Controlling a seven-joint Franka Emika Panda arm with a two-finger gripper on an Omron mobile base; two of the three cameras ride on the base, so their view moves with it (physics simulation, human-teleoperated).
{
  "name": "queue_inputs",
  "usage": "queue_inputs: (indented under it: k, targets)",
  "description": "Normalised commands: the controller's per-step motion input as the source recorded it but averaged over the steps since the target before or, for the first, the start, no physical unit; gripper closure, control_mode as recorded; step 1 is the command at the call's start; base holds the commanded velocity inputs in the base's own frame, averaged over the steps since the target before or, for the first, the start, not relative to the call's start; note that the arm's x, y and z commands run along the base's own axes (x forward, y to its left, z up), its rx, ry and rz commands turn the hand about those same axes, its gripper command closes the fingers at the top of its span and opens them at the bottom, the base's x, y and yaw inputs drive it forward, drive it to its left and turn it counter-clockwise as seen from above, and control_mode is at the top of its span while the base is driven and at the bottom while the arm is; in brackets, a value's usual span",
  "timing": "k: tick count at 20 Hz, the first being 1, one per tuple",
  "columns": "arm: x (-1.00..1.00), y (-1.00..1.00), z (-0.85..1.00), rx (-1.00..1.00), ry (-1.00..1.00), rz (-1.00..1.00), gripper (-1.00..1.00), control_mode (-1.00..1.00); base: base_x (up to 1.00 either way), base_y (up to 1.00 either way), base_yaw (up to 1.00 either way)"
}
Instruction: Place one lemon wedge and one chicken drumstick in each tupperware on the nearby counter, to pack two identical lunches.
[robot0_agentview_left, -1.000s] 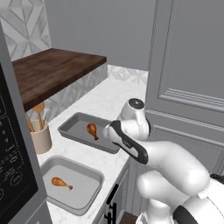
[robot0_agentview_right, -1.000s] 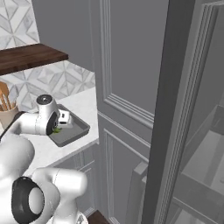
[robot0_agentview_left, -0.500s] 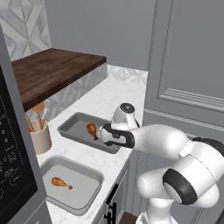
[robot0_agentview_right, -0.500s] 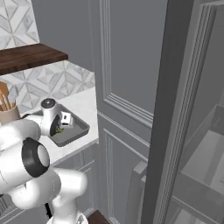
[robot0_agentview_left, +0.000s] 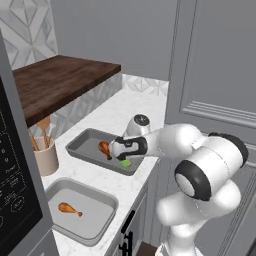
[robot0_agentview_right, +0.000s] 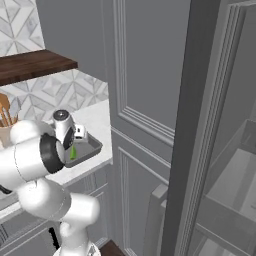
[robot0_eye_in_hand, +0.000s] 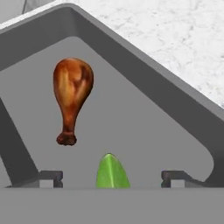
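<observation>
- White, faintly marbled stone is forming the counter (robot0_agentview_left: 127, 112), which is running along grey panelled cabinets, with a dark brown wooden top (robot0_agentview_left: 55, 82) sitting higher behind it and patterned tile on the wall.
- No readable writing is showing anywhere; a black panel (robot0_agentview_left: 12, 185) at the left edge of the left base view is carrying small white markings too fine to make out.
- Two grey tupperware trays are lying on the counter: the far tupperware (robot0_agentview_left: 82, 145) under the robot's hand and the near tupperware (robot0_agentview_left: 102, 207) closer to the cameras, apart from each other.
- Near the middle of the near tupperware, a glossy orange-brown chicken drumstick (robot0_agentview_left: 69, 209) is lying alone.
- Inside the far tupperware, a second drumstick (robot0_eye_in_hand: 72, 94) is lying flat, plump at one end and tapering to a dark bone knob.
- A bright green lemon wedge (robot0_eye_in_hand: 112, 171), leaf-shaped and pointed, is sitting in the far tupperware just beside that drumstick, near the tray's corner.
- The gripper (robot0_eye_in_hand: 111, 177) is hovering low over the far tupperware with its fingers spread wide, released; the wedge is sitting between the two dark fingertips (robot0_eye_in_hand: 50, 177), touching neither.
- A beige crock of wooden utensils (robot0_agentview_left: 44, 155) is standing on the counter beside the far tupperware, towards the black panel.
</observation>
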Motion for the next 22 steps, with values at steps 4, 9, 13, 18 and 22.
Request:
queue_inputs:
  k: [4,9,13,18,22]
  targets:
    - [-0.62,0.08,0.41,0.0,-0.06,-0.01,-1.0,-1.0,0.0,0.0,0.0]
    - [-1.0,-0.26,0.56,0.01,-0.15,-0.1,-1.0,-1.0,0.0,0.0,0.0]
    - [-1.0,-0.49,0.81,0.05,-0.13,-0.16,-1.0,-1.0,0.0,0.0,0.0]
    - [-1.0,-0.58,0.79,0.07,-0.08,-0.16,-1.0,-1.0,0.0,0.0,0.0]
    - [-1.0,-0.62,0.67,0.09,-0.02,-0.1,-1.0,-1.0,0.0,0.0,0.0]
